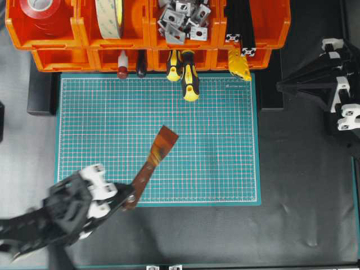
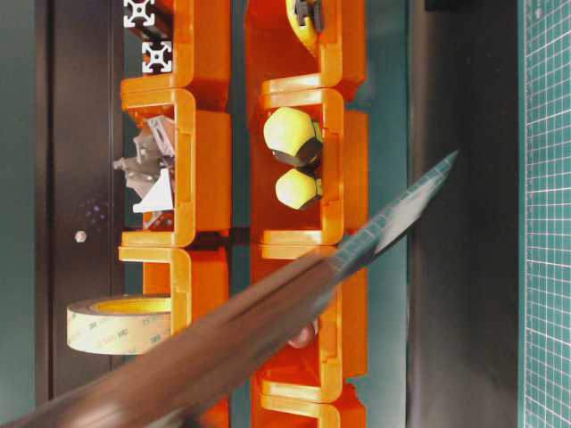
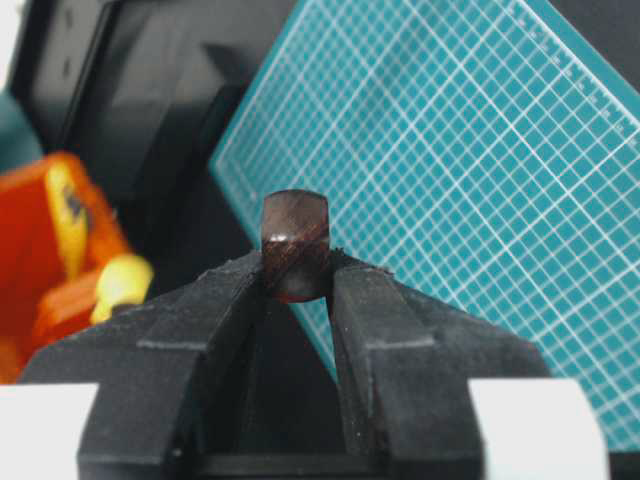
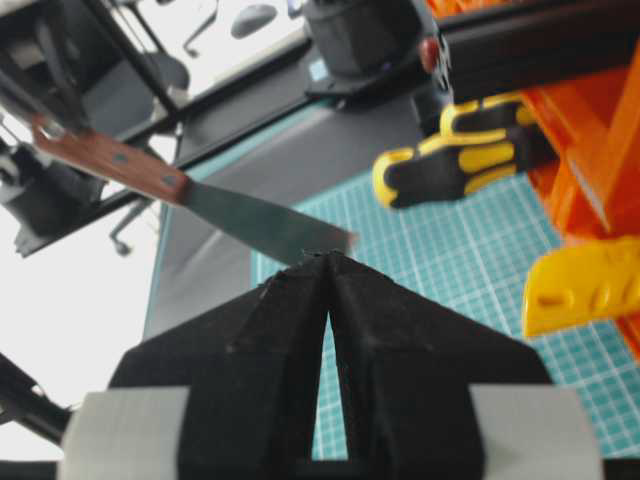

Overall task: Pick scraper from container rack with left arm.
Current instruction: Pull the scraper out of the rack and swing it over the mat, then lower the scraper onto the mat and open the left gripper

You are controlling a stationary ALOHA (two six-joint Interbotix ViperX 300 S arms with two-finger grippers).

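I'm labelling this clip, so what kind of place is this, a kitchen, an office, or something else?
Most likely a workshop bench. A two-tier orange plastic bin rack holds yellow-and-black screwdrivers, tape rolls and metal brackets, above a green gridded cutting mat.

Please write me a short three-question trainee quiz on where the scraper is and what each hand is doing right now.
1. True or false: the scraper is out of the orange rack.
2. Which hand grips the scraper's wooden handle? A) left hand B) right hand C) neither
3. Fill in: the scraper's blade points over the green ____.

Key: 1 true, it is held above the mat, clear of the bins. 2 A, the left hand is shut on the handle end. 3 mat.
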